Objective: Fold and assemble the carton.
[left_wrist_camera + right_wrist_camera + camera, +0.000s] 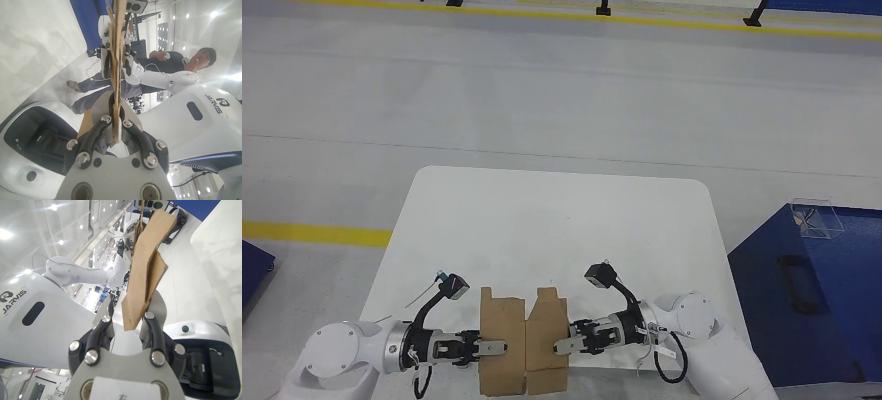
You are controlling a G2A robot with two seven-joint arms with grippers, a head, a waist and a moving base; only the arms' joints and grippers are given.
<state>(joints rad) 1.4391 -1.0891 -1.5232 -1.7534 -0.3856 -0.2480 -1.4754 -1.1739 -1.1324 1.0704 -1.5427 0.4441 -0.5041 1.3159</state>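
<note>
A flattened brown carton (525, 345) hangs between both grippers at the white table's (542, 230) front edge. My left gripper (494, 347) is at its left side. In the left wrist view the carton (116, 56) runs edge-on, and the left gripper (116, 108) is shut tight on its near edge. My right gripper (564, 346) is at the carton's right side. In the right wrist view the carton's (145, 266) folded panels sit between the spread fingers of the right gripper (133, 298), which is open. The right gripper (116, 62) also shows farther off, one finger on each side of the board.
The table stretches bare beyond the carton toward its far edge. A blue cabinet (812, 290) stands to the table's right with a clear plastic box (817, 215) on top. A yellow floor line (312, 233) runs at the left.
</note>
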